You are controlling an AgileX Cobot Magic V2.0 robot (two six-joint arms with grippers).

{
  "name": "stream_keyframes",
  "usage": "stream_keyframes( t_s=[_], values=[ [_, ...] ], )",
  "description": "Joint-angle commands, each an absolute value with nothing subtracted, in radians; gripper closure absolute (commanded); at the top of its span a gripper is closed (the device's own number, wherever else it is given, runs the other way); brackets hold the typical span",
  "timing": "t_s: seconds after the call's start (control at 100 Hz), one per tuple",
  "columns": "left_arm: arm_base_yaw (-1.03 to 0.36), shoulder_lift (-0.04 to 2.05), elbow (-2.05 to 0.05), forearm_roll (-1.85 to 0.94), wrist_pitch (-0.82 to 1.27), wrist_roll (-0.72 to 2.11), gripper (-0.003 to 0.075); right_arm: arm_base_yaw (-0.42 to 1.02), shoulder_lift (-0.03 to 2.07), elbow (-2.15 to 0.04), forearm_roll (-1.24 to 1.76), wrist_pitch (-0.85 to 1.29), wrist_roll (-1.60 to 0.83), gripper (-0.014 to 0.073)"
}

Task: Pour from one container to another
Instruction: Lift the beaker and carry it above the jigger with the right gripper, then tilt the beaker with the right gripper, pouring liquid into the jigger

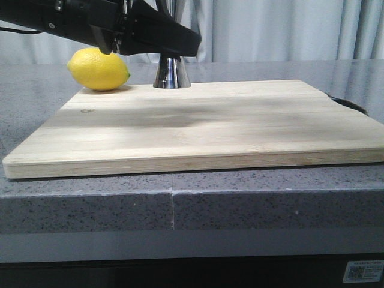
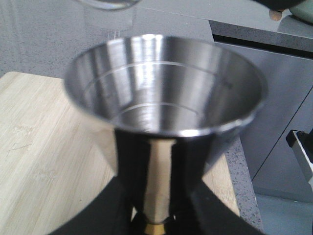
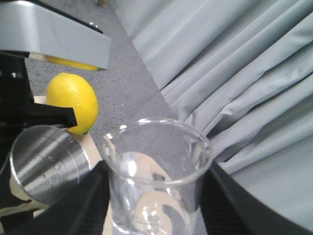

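Note:
The steel jigger [image 2: 164,93] is held in the air above the wooden cutting board [image 1: 204,123]. My left gripper [image 2: 157,196] is shut on its waist, near the gold band. In the front view the left arm hides the waist of the jigger, and the lower cone and part of the upper cup show. My right gripper [image 3: 156,196] is shut on the clear glass beaker [image 3: 156,166], a black finger on each side. The beaker hangs close beside the jigger [image 3: 49,169], and its glass edge [image 2: 110,4] shows just past the jigger's far rim. I cannot tell whether either holds liquid.
A yellow lemon [image 1: 99,69] lies at the board's far left corner, next to the jigger. A dark round object [image 1: 351,105] peeks out behind the board's right edge. Grey curtains [image 3: 234,73] hang behind the stone counter [image 1: 240,198].

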State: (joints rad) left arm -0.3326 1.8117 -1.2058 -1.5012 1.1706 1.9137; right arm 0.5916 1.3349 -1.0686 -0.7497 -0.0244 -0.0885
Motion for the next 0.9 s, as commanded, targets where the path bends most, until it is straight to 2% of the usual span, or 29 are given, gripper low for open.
stream_keyframes(
  t_s=[0.0,0.89],
  values=[
    [-0.34,1.755,-1.234,-1.573,1.268,1.906,0.0722,0.592,1.294,-1.108,-0.774,-0.086,-0.088,0.0348],
    [-0.34,1.755,-1.234,-1.573,1.268,1.906,0.0722,0.592,1.294,-1.108,-0.885,-0.084,-0.088,0.0348]
  ],
)
